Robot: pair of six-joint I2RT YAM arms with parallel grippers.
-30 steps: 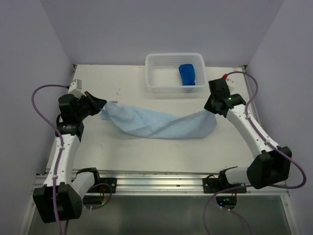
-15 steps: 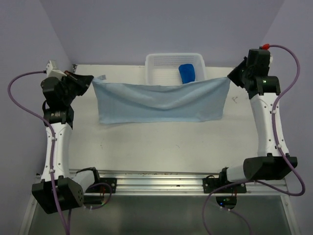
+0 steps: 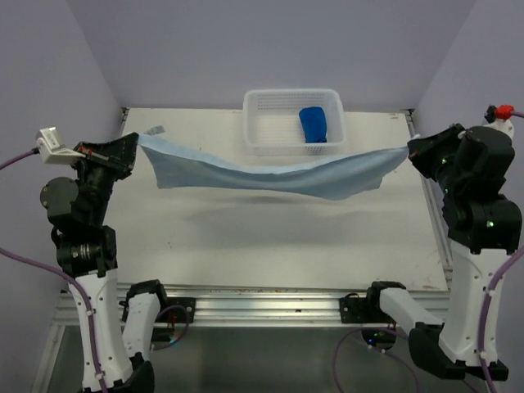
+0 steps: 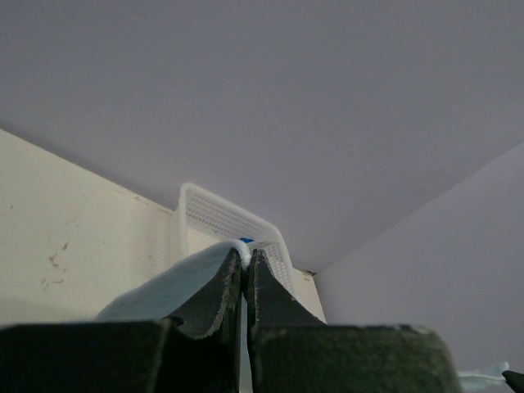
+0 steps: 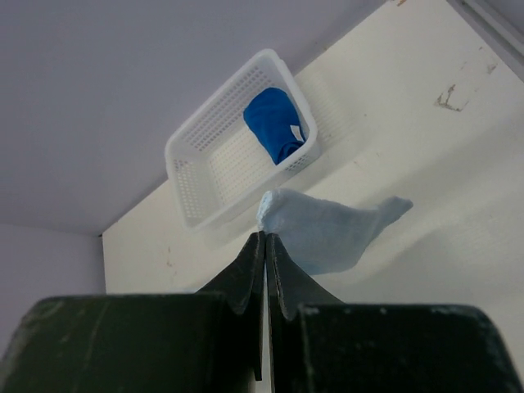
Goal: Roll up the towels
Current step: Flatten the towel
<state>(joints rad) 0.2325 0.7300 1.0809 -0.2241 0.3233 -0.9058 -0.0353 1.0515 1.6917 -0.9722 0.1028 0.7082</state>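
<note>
Between the two raised arms, the left gripper (image 3: 133,146) and right gripper (image 3: 413,151) each pinch tight on an opposite corner of the pale sky-blue towel (image 3: 270,173). It hangs as a soft, sagging band above the table (image 3: 286,246). Behind it, the dark blue towel (image 3: 313,124) lies rolled in the white perforated basket (image 3: 270,146); its small white tag is unreadable.

Small towel (image 3: 313,124) in basket (image 3: 266,115), behind large towel (image 3: 270,178).
</note>
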